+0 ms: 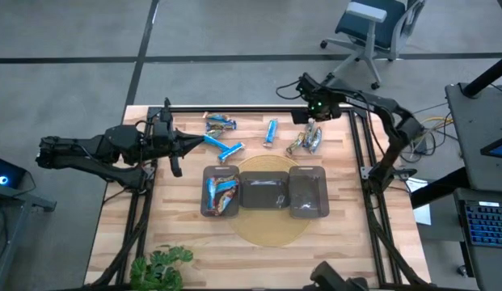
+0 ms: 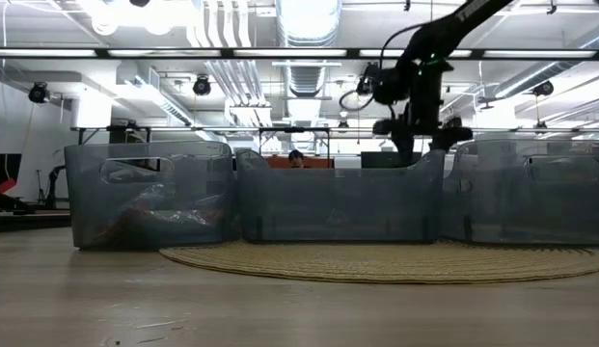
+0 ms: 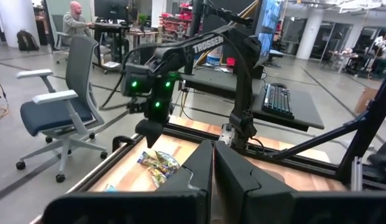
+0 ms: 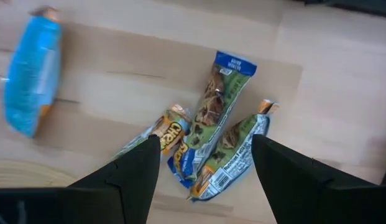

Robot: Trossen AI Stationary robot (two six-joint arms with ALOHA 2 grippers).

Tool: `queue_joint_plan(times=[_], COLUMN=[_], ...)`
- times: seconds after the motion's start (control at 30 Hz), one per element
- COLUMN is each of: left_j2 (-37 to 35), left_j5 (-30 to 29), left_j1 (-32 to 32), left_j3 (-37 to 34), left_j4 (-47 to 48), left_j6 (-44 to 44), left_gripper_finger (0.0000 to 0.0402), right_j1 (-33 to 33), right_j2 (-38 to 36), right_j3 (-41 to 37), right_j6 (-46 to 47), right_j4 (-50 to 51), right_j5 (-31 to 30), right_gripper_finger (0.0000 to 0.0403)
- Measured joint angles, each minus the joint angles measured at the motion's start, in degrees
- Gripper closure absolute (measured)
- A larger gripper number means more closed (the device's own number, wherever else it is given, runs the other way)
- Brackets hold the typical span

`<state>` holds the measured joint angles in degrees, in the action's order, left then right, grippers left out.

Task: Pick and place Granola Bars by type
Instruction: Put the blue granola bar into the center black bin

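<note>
Three mixed orange, green and silver granola bars (image 4: 211, 106) lie bunched on the wood near the table's far right (image 1: 307, 139). My right gripper (image 4: 205, 140) hangs open straight above them, pointing down, one finger to each side and clear of them (image 1: 314, 113). Several blue bars (image 1: 231, 150) lie scattered on the far middle of the table, one of them (image 4: 31, 74) beside the bunch. More blue bars (image 1: 221, 191) lie in the left tray. My left gripper (image 3: 214, 162) is shut and empty, held level above the table's left side (image 1: 190, 143).
Three dark translucent trays stand in a row on a round woven mat (image 1: 275, 230): left (image 1: 206, 174), middle (image 1: 264, 179), right (image 1: 307, 174). In the low view they form a wall (image 2: 338, 202). A plant (image 1: 158, 267) sits at the near left edge. An office chair (image 1: 372, 28) stands beyond the table.
</note>
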<state>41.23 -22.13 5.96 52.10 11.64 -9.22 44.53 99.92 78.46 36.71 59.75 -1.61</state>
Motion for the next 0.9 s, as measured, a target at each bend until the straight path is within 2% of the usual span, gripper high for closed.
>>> queue_joint_plan(times=[0.37,0.9], left_j2=[0.00,0.55], left_j5=[-0.02,-0.13], left_j1=[0.00,0.00], left_j3=[-0.21,-0.96], left_j4=[1.00,1.36], left_j6=[-4.90,-6.99], left_gripper_finger=[0.0401,0.0401], right_j1=[1.65,3.34], right_j2=[7.04,6.75], right_j3=[0.00,-0.26], right_j6=[2.67,3.45], right_j4=[-0.59,-1.71], right_j5=[0.10,0.57], right_gripper_finger=[0.0161,0.0161])
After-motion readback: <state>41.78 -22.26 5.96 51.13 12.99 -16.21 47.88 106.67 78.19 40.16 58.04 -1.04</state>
